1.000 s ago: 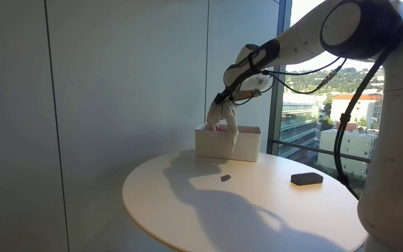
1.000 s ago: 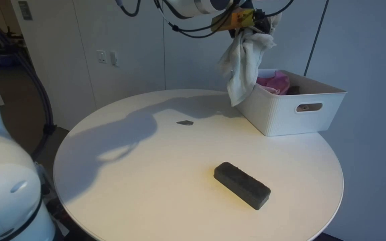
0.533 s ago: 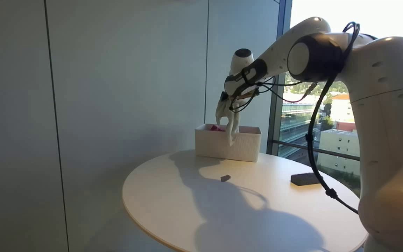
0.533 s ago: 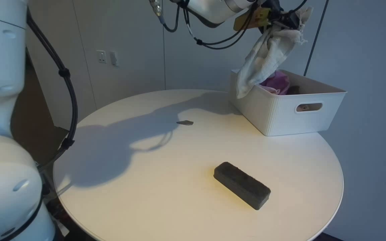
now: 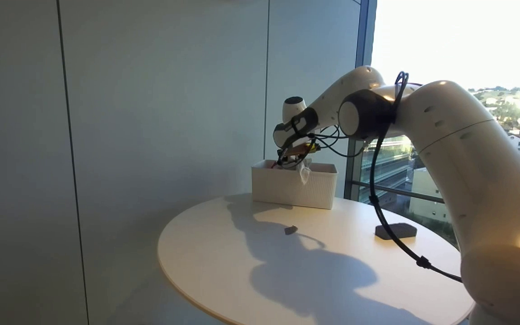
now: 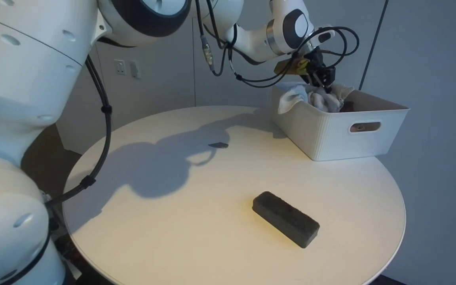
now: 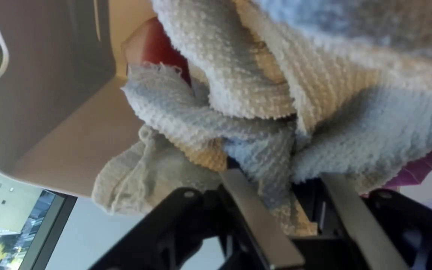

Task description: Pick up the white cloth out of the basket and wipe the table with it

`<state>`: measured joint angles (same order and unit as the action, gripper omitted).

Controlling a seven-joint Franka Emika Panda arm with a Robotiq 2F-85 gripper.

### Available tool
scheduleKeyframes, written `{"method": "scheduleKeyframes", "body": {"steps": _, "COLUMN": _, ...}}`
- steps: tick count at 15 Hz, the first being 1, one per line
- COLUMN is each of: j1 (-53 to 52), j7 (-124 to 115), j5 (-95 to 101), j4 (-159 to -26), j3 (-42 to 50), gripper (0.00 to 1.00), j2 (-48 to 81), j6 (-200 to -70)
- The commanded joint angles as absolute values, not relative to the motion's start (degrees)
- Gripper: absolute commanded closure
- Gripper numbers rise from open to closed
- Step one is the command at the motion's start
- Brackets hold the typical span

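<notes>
While hand (image 7: pixel 281 175) pinches cloth (image 7: pixel 246 93), red object (image 7: pixel 163 47), obscured (partly).

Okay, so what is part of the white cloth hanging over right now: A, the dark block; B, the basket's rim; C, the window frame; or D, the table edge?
B: in both exterior views, part of the white cloth drapes over the rim of the basket and hangs outside its wall.

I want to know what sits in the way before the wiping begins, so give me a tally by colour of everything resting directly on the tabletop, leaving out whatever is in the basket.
White: 1 (basket)
Dark grey: 2 (block, small piece)
Total: 3
</notes>
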<state>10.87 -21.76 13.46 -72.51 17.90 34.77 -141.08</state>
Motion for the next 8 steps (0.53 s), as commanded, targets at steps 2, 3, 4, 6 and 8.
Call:
{"method": "scheduleKeyframes", "body": {"steps": 2, "j1": 8.24, "j7": -22.97, "j5": 17.46, "j4": -74.45, "j3": 19.62, "gripper": 0.19, "j2": 31.01, "j6": -146.54}}
{"method": "scheduleKeyframes", "body": {"steps": 3, "j1": 7.87, "j7": -22.09, "j5": 17.14, "j4": -77.26, "j3": 18.77, "gripper": 0.11, "j2": 28.21, "j6": -147.7}}
{"method": "scheduleKeyframes", "body": {"steps": 4, "j1": 7.65, "j7": -21.12, "j5": 16.67, "j4": -79.47, "j3": 18.0, "gripper": 0.03, "j2": 25.93, "j6": -149.17}}
{"method": "scheduleKeyframes", "body": {"steps": 6, "j1": 8.28, "j7": -16.27, "j5": 12.33, "j4": -86.21, "j3": 13.47, "gripper": 0.0, "j2": 19.09, "j6": -147.1}}
{"method": "scheduleKeyframes", "body": {"steps": 8, "j1": 9.16, "j7": -12.16, "j5": 7.92, "j4": -91.34, "j3": 10.23, "gripper": 0.0, "j2": 14.01, "j6": -143.55}}
